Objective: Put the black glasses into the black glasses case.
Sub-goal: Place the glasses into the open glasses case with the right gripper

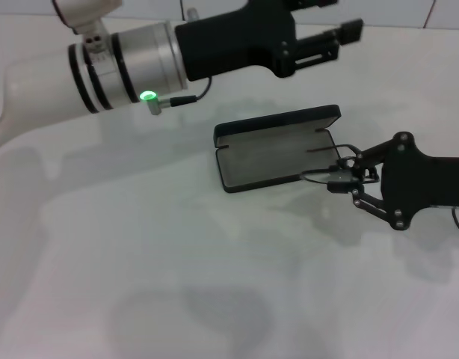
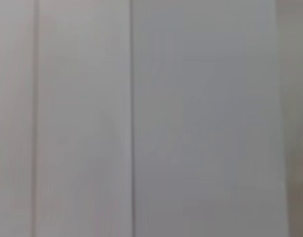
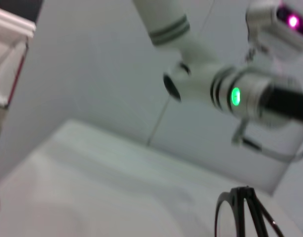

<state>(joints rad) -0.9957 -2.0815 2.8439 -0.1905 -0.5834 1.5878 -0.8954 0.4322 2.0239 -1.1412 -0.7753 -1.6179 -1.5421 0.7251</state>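
The black glasses case [image 1: 278, 149] lies open on the white table [image 1: 140, 269] in the head view, grey lining up and lid standing at the far side. My right gripper [image 1: 343, 179] is at the case's right end, shut on the black glasses [image 1: 319, 174], which it holds just over the case's right edge. In the right wrist view the glasses [image 3: 238, 212] show as a thin black frame close to the camera. My left gripper [image 1: 342, 16] is open and empty, raised high behind the case.
My left arm [image 1: 132, 67] stretches across the back of the table above the case, and it also shows in the right wrist view [image 3: 240, 94]. The left wrist view shows only wall panels [image 2: 191, 118].
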